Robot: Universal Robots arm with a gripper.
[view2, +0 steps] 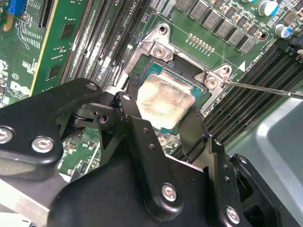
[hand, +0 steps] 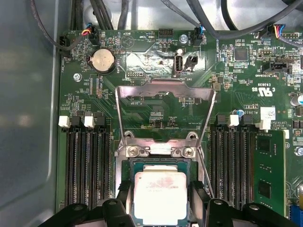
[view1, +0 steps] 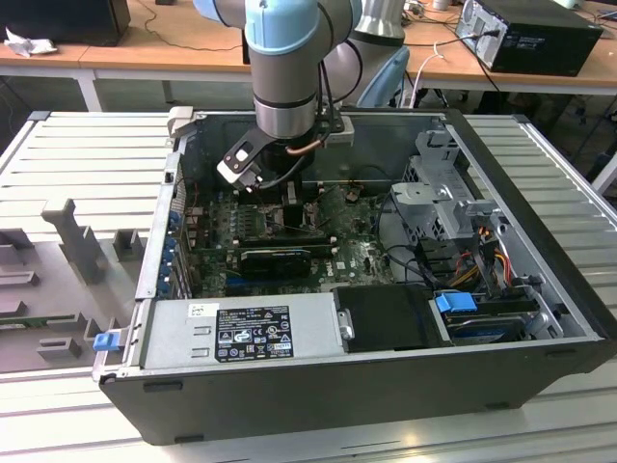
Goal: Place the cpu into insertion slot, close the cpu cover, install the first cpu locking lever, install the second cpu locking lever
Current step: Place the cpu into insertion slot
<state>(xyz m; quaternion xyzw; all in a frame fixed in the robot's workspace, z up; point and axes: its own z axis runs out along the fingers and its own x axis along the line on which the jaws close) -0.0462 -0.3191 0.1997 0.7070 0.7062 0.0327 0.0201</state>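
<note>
"Two opposite edges of the cpu (hand: 160, 197) are flanked by the end effector (hand: 160, 188) in both wrist views. The chip is seen lying in the insertion slot (hand: 127, 166), straight beneath the end effector, pale lid up."

"Is it clamped or let go?"

"That cannot be told. Contact and slight clearance cannot be separated at the cpu (view2: 164, 100), even with the end effector viewed close."

"How is the chip expected to handle?"

"It is judged light, stiff and flat. The metal lid is likely smooth, and the underside and the slot's contacts are assumed fragile. It is best held by two opposite edges and kept level, as the end effector is placed now. Pressing on the lid is to be avoided."

"And just beyond the end effector?"

"The cpu cover (hand: 142, 87) stands raised on its hinge, so it is not yet closed. A thin locking lever (view2: 265, 89) is seen free alongside. Memory slots (hand: 87, 165) run on either side across the motherboard (hand: 156, 116)."

"Farther out?"

"In the exterior view the arm (view1: 284, 77) reaches down into the open computer case (view1: 540, 193), which is carried on a slatted worktop (view1: 77, 154)."
</note>
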